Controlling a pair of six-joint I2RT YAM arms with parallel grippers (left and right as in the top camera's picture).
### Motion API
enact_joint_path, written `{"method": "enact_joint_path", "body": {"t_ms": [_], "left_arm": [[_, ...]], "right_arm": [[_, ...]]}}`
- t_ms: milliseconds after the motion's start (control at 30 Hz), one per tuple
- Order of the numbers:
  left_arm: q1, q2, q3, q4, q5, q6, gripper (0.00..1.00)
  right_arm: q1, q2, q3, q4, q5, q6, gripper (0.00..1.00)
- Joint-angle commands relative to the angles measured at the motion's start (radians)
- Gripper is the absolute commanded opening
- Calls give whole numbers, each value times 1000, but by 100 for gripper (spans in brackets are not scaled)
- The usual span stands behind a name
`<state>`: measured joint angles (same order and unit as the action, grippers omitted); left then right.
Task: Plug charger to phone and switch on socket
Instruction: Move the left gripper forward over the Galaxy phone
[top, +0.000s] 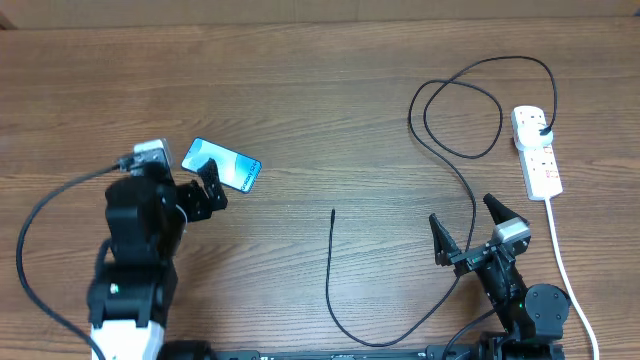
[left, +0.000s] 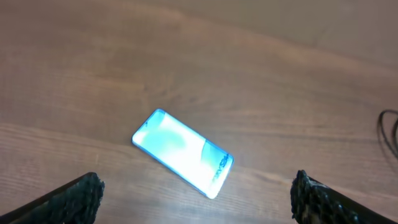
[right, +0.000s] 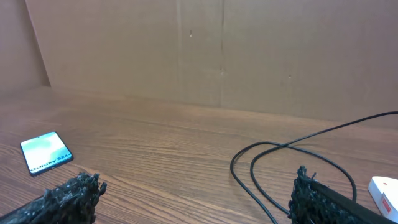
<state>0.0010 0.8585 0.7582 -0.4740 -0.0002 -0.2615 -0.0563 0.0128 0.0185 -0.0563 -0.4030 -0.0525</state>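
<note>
Overhead, phone (top: 221, 164) lies flat, long axis upper-left to lower-right.

left arm (top: 135, 250) was raised at the table's (top: 300, 100) near left edge, left gripper (top: 212, 188) spread wide; right arm (top: 525, 305) at the near right corner, right gripper (top: 460, 208) gaped too.

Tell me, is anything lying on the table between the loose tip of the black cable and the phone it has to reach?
Nothing visible does. In the overhead view, only bare table lies between the free tip of the charger and the phone.
</note>
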Motion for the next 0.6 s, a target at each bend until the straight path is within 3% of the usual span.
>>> {"method": "enact_joint_path", "body": {"t_ms": [0, 467, 567], "left_arm": [[6, 93, 105, -56, 2, -33, 100], [5, 197, 135, -74, 139, -23, 100], [5, 200, 135, -76, 127, -76, 100]], "right_arm": [[8, -10, -11, 2, 10, 0, 100], [8, -10, -11, 2, 10, 0, 100], [8, -10, -11, 2, 10, 0, 100]]}}
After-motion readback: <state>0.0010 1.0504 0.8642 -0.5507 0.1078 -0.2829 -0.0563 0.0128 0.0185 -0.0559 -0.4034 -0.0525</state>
